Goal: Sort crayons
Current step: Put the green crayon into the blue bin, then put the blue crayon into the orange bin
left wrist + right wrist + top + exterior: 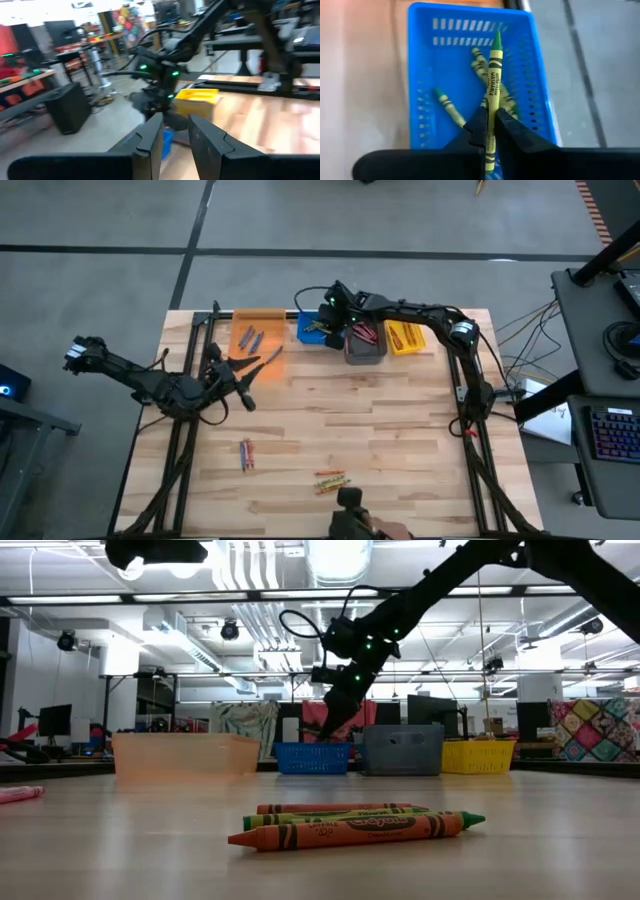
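Note:
My right gripper [491,112] hangs over the blue bin [425,75], shut on a green-yellow crayon [493,70]. Several more green-yellow crayons [449,107] lie on that bin's floor. In the high view this gripper [328,320] is at the table's far side, above the blue bin [308,332]. My left gripper [262,360] hovers level at the near edge of the orange bin [262,318]; its fingers stand apart with nothing between them [175,122]. Loose crayons lie flat on the table: a small group [246,453] and another [330,480] near the front edge. My right gripper pinches the crayon's paper-wrapped lower half [491,102] between its two fingers. The crayon lies along the fingers, its pointed tip [496,36] sticking out ahead of them. The fingers slant down from the table's right. The crayon is lifted clear above the blue bin.
Four bins stand in a row along the far edge: orange, blue, grey [365,350] and yellow [405,338], each with crayons inside. Bare wood lies between the bins and the loose crayons [360,825]. A pink crayon [20,795] shows at the low view's left.

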Controlling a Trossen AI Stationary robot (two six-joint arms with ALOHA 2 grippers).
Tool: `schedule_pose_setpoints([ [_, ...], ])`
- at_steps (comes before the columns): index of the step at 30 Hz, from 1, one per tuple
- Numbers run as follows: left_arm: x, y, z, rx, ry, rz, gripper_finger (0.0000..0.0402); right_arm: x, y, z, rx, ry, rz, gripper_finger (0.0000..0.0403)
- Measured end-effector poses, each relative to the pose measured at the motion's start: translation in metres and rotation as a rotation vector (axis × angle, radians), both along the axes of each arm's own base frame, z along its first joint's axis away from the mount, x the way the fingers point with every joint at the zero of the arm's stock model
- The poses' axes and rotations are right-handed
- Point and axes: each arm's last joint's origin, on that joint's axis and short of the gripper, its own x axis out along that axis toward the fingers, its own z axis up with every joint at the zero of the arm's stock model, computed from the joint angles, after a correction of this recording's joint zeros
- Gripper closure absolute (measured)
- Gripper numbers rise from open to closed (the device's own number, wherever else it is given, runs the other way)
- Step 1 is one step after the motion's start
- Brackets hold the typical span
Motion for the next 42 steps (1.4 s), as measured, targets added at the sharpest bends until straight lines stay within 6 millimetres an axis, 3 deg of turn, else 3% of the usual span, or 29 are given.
schedule_pose_setpoints([
  [5, 0.001, 0.011, -0.001, 0.006, 0.009, 0.083, 0.0327, 0.001, -0.002, 0.003, -0.011, -0.010, 0.012, 0.0380],
  [13, 0.004, 0.017, -0.005, -0.042, -0.010, 0.125, 0.0327, 0.004, -0.002, 0.011, -0.002, -0.030, 0.011, 0.0316],
  [18, 0.005, 0.017, -0.010, -0.120, -0.035, 0.135, 0.0327, 0.009, -0.006, 0.027, -0.087, -0.052, 0.076, 0.0295],
  [22, -0.001, 0.018, -0.020, -0.309, -0.097, 0.177, 0.0327, 0.013, -0.010, 0.052, -0.057, -0.131, -0.011, 0.0294],
  [26, -0.013, 0.019, -0.035, -0.606, -0.008, 0.178, 0.0327, 0.008, -0.001, 0.086, 0.156, -0.145, -0.163, 0.0304],
  [29, -0.024, 0.021, -0.030, -0.789, 0.144, 0.193, 0.0327, 0.004, 0.021, 0.109, 0.377, -0.129, -0.275, 0.0314],
  [32, -0.032, 0.022, -0.017, -0.857, 0.282, 0.182, 0.0327, 0.005, 0.058, 0.121, 0.460, -0.052, -0.248, 0.0323],
  [35, -0.035, 0.020, -0.007, -0.893, 0.337, 0.151, 0.0327, 0.006, 0.101, 0.123, 0.463, 0.077, -0.134, 0.0331],
  [38, -0.034, 0.012, -0.007, -0.944, 0.398, 0.080, 0.0327, 0.003, 0.145, 0.119, 0.499, 0.236, -0.078, 0.0337],
  [42, -0.032, 0.000, -0.011, -1.050, 0.410, 0.049, 0.0327, 0.008, 0.201, 0.116, 0.528, 0.325, -0.035, 0.0339],
])
